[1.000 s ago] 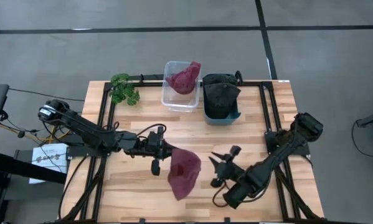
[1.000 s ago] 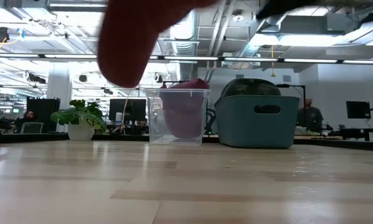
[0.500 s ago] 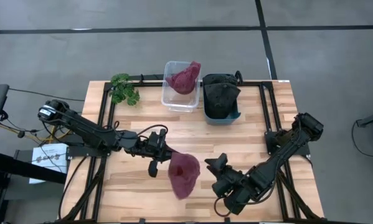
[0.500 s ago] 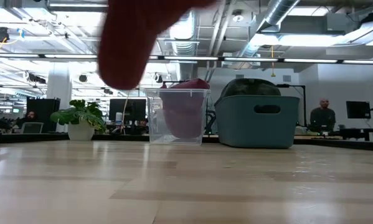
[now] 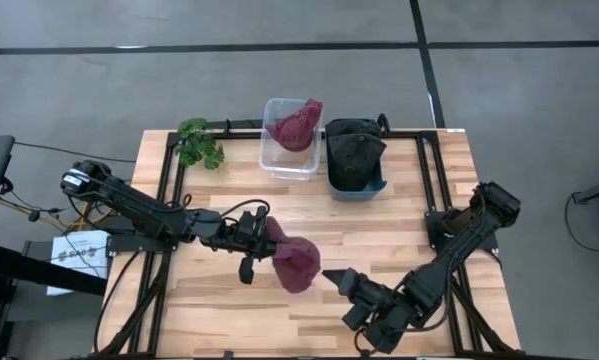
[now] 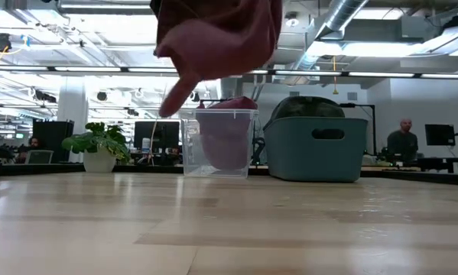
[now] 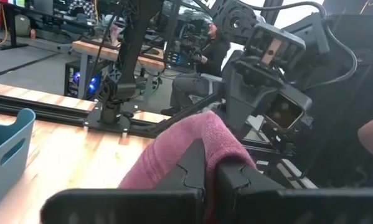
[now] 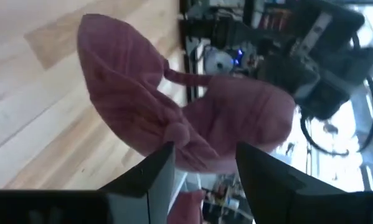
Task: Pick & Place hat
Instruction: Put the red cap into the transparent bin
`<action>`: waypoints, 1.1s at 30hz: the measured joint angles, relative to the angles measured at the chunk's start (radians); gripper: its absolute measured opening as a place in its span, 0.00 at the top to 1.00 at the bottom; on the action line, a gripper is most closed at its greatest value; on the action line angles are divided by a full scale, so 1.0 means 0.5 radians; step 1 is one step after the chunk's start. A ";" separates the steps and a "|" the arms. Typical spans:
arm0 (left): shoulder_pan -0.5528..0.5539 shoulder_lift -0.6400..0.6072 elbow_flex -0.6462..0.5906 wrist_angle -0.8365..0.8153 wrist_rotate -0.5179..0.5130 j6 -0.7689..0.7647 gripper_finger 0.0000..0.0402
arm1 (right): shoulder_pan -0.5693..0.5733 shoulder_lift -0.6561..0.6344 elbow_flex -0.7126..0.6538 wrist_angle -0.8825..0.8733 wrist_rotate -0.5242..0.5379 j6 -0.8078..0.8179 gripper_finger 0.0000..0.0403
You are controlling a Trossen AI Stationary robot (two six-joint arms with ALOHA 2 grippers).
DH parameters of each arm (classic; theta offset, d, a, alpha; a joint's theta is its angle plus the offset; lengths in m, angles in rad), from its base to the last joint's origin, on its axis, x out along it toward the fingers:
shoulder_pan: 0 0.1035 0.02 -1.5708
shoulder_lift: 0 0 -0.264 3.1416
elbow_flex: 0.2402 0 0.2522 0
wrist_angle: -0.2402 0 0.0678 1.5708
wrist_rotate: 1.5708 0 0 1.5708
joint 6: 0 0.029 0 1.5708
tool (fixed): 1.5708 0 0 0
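step in hand, as judged: carry phase of the pick and place, the hat already off the table and held in the air over its middle, near the front. left gripper was clamped on one edge of the hat, fingers closed narrow on the cloth, as the left wrist view confirmed. right gripper stood just beside the hat's other side, fingers spread apart with the hat in front of them and nothing between them; it looked poised to take a second hold or a handover. next move, as judged: either the right fingers closing on the free edge, or the left arm carrying the hat back toward the clear bin, which already held a like-coloured hat; the teal bin beside it held a dark one. item: soft maroon knit cloth, limp and folded, hanging as a rumpled pouch with one lobe drooping lower; seen in the low view high above the boards, not touching them. likely to sag and swing when moved. small potted plant at the far left corner, well apart.
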 joint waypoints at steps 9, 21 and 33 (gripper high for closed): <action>0.043 0.000 0.000 -0.002 0.002 0.007 0.99 | -0.162 0.000 0.000 0.146 -0.205 -0.420 0.60; 0.043 -0.002 0.001 -0.001 0.002 0.002 0.99 | -0.281 0.000 0.000 0.129 -0.257 -0.524 0.93; 0.042 -0.003 0.001 0.007 -0.009 0.185 0.91 | -0.193 0.000 0.000 0.084 -0.263 -0.280 0.99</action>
